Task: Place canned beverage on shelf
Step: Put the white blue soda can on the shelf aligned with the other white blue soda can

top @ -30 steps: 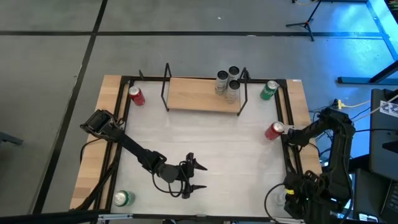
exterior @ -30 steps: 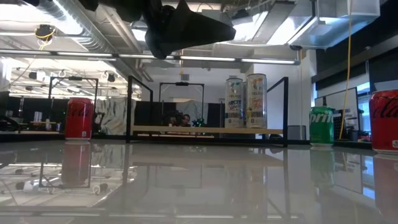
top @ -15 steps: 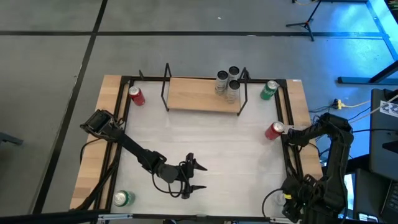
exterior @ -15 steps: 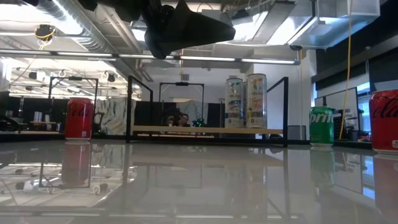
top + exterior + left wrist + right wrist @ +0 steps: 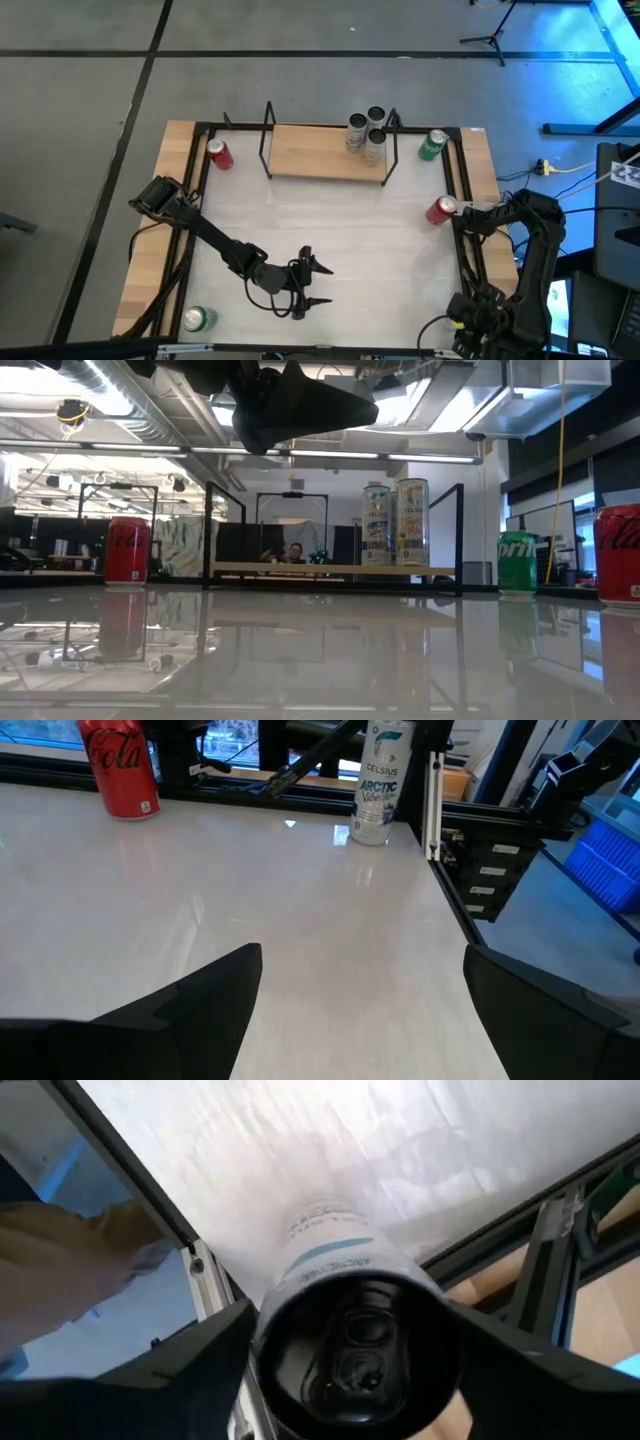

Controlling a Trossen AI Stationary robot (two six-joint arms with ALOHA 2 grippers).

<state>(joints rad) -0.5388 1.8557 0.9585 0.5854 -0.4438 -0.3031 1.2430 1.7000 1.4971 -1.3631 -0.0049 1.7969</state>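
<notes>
Right pincer (image 5: 350, 1370) straddles a white can (image 5: 345, 1295), fingers either side.

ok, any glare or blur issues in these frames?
Low view: the glossy table mirrors the cans and ceiling lights. High view: blue light spills over the floor at top right. Right wrist view: a can fills the frame between the fingers, its far end soft.
</notes>
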